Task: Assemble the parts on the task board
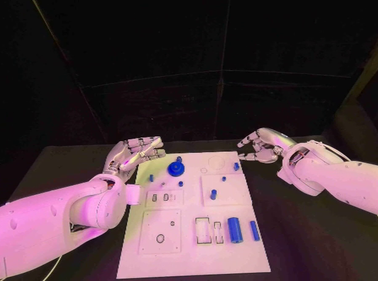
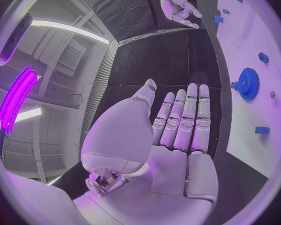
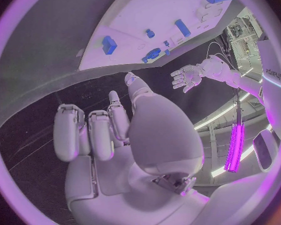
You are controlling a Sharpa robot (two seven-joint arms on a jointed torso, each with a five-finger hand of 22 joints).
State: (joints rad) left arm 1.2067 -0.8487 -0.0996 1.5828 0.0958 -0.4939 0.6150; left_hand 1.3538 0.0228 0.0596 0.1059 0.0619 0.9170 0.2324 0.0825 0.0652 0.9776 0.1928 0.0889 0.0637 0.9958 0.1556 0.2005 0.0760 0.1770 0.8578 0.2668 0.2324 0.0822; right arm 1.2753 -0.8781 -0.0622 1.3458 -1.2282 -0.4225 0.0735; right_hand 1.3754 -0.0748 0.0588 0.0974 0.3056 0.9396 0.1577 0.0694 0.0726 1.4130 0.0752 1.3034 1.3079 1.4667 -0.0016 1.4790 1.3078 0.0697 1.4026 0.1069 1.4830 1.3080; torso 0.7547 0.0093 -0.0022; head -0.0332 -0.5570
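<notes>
The white task board [image 1: 189, 257] lies in the middle of the black table. A blue gear [image 1: 177, 168] stands near its far edge, with small blue pegs [image 1: 236, 166] around it. A thick blue cylinder [image 1: 234, 229] and a thin blue bar [image 1: 254, 230] lie at the near right. My left hand [image 1: 140, 150] hovers off the board's far left corner, fingers straight and together, holding nothing. My right hand [image 1: 261, 145] hovers off the far right corner, fingers loosely bent and empty. In the left wrist view the gear [image 2: 247, 83] lies to the right of my fingertips [image 2: 190, 92].
Inset plates with slots and holes [image 1: 161, 231] cover the board's near left. Bare black table [image 1: 62, 164] surrounds the board on both sides. The right wrist view shows the board [image 3: 134, 15], the gear [image 3: 153, 54] and my left hand [image 3: 187, 77] across it.
</notes>
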